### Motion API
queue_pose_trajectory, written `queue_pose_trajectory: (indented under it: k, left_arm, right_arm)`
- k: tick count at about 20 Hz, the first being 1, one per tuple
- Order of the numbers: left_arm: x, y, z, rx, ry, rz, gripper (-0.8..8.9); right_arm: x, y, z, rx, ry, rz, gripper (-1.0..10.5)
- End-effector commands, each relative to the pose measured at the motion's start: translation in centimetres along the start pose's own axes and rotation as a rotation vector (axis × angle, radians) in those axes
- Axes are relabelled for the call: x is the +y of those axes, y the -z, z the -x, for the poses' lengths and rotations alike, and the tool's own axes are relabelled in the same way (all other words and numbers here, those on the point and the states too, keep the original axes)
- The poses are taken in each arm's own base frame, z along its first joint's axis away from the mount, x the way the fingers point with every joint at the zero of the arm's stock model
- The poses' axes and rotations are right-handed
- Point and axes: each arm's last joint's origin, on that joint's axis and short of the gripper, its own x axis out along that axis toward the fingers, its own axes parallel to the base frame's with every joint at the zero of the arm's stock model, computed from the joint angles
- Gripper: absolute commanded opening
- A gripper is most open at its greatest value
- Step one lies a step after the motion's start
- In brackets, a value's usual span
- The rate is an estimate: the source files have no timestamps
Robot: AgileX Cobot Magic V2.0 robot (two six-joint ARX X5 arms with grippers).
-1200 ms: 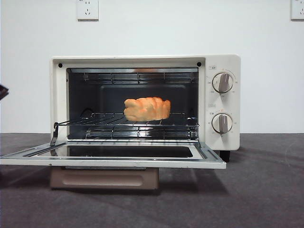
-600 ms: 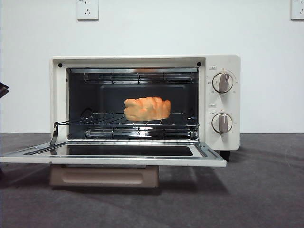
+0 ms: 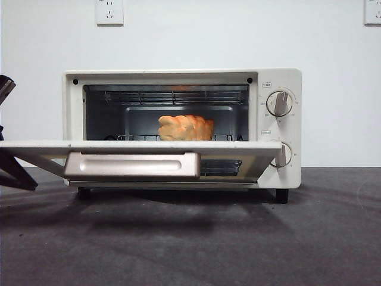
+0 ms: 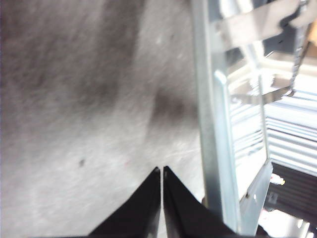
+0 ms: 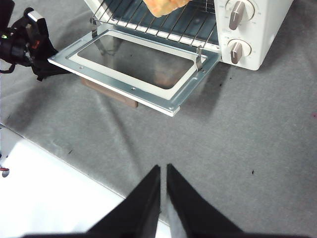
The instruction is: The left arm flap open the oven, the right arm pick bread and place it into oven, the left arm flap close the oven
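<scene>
both grippers, left gripper (image 4: 162, 171) and right gripper (image 5: 163, 168), pinched shut, empty, over grey felt table (image 3: 297, 238); white wall (image 3: 208, 36) behind.

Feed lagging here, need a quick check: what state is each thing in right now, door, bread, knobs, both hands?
oven door: partly raised, not shut
bread: on the rack inside the oven
rack: slid partly out
knobs: upper one points up, slightly right; lower half hidden
left hand: shut, empty, beside the door's edge
right hand: shut, empty, clear of the oven
</scene>
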Motion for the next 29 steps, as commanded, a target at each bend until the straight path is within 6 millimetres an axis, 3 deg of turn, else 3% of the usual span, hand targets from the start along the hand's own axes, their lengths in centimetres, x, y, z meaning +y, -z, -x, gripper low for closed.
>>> queue_pose_trajectory:
  k: [1,9,19,25,29]
  left_arm:
    - [-1.8,-1.1,0.7,-0.042,0.057,-0.038,0.16]
    - [-5.8,-3.2,2.5,-0.193,0.155,-0.137,0.16]
    - [-8.1,-5.0,3.6,-0.402,0.211,-0.260,0.16]
    - [-9.5,-4.7,4.1,-0.373,0.308,-0.348,0.16]
    - [-11.7,-3.1,5.1,-0.392,0.344,-0.461,0.16]
  right_arm:
    - [0.2,-0.2,0.1,-0.011,-0.011,-0.009,0.2]
    - [0.2,-0.3,0.1,-0.024,-0.017,-0.013,0.2]
    - [0.2,-0.3,0.1,-0.025,-0.017,-0.021,0.2]
    - [0.2,-0.3,0.1,-0.026,-0.015,-0.019,0.2]
    - [0.2,-0.4,0.1,-0.039,0.012,-0.005,0.2]
